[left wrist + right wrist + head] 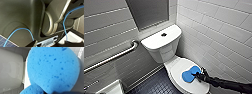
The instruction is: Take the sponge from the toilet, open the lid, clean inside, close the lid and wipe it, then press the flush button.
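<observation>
1. Saw right gripper (200, 75) at the wall-side edge of the lid (177, 65), arm coming in from the lower right of the head view.
2. Found sponge (191, 73) lying flat on the closed lid, near lobe touching the jaws, other lobe pointing away from them across the lid.
3. Found those jaws clamped on the sponge. Saw porous blue sponge surface (52, 69) very close up in the right wrist view.
4. Noted bare lid on all sides of the sponge: a narrow strip past the far lobe, a wider stretch from the jaws toward the tank.
5. Spotted flush button (163, 34) well beyond the jaws, centred on the flat tank top of the toilet (164, 50).
6. Noted tiled wall (224, 32) near, behind the jaws, with a narrow gap between it and the lid's edge. Tight room on that side.
7. Saw dark floor (156, 86) past the lid's edge across from the jaws, and open room there. Noted grab bar (114, 58) well apart, on the adjoining wall.
8. Found jaws of left gripper (52, 42) wide open. Saw dark robot body (18, 16) and blue cable (65, 25) close beside it.
</observation>
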Available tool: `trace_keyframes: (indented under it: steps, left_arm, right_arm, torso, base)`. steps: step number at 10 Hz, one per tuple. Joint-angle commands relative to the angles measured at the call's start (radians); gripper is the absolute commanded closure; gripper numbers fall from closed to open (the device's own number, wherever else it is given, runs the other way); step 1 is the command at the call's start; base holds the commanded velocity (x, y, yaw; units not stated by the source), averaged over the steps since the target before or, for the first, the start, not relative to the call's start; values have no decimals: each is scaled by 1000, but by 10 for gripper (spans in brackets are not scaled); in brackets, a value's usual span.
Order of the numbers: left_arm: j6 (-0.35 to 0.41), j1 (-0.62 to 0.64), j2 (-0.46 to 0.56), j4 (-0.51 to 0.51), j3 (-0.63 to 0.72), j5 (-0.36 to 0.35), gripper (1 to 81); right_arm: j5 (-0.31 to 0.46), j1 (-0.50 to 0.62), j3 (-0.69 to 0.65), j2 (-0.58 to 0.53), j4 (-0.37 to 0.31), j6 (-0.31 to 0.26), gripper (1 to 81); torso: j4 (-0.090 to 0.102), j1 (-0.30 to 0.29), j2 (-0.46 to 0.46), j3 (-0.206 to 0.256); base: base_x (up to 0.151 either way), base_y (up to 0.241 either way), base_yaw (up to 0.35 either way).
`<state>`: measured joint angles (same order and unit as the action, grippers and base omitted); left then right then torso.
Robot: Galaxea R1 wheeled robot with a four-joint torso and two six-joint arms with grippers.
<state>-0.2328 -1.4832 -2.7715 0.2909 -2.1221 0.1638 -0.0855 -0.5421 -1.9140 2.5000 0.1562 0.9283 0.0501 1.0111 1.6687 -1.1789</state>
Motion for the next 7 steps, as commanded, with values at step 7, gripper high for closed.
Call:
trace_keyframes:
  steps: [7]
  left_arm:
    - [16, -27, -5, 1, 24, 79, 10]
  right_arm:
    - [-85, -278, 262, -381, 5, 1, 811]
  torso:
    - [0, 0, 0, 0]
  base:
    - [0, 0, 0]
